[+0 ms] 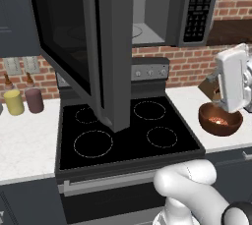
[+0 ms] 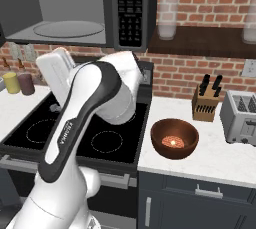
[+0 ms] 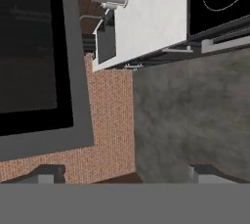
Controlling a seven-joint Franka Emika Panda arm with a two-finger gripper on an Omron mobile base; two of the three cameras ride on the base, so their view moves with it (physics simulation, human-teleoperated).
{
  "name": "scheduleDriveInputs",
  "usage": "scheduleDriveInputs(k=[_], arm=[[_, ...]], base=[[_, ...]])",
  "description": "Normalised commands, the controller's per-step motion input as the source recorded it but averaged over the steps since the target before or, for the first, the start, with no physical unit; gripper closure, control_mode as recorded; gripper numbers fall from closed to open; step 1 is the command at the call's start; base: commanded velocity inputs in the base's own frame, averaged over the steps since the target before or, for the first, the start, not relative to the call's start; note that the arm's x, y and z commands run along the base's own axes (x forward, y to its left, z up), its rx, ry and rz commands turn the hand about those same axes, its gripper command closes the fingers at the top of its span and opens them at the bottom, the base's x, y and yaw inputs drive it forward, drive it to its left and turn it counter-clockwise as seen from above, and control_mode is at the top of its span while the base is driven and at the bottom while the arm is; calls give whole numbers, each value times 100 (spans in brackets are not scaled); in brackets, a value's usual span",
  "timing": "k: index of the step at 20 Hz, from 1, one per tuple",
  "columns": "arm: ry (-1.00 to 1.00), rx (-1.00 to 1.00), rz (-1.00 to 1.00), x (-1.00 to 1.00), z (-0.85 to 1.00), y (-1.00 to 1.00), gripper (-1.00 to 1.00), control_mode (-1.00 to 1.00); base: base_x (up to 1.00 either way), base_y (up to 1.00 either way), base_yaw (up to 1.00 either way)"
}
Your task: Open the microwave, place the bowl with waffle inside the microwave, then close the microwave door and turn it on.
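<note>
Microwave door (image 1: 86,47) swung wide open above stove (image 1: 125,135), top cut off by frame. Bowl (image 2: 174,138) on counter right of stove, partly hidden by arm in left base view. Gripper (image 3: 127,173) fingers spread wide, grasping nothing; tips barely visible.

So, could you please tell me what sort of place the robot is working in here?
A home-style kitchen, rendered rather than real. A black four-ring stove sits beneath an open microwave, and a toaster and knife block stand on the white counter against a brick wall.
</note>
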Motion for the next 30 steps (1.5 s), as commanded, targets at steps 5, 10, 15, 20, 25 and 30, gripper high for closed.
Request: scheduleDriveInputs(k=[5,10,15,20,25,30], arm=[[-12,-5,-15,0,-9,-100,-100,-100],[-10,-7,-11,0,-28,-100,-100,-100],[-3,-14,-8,0,-47,-100,-100,-100],[-16,-38,-22,0,-67,-62,-100,-100],[-17,-35,-13,1,-55,-16,-100,-100],[-1,-8,0,0,-11,3,-100,-100]], base=[[0,0,0],[0,0,0],[0,0,0],[0,0,0],[0,0,0],[0,0,0]])
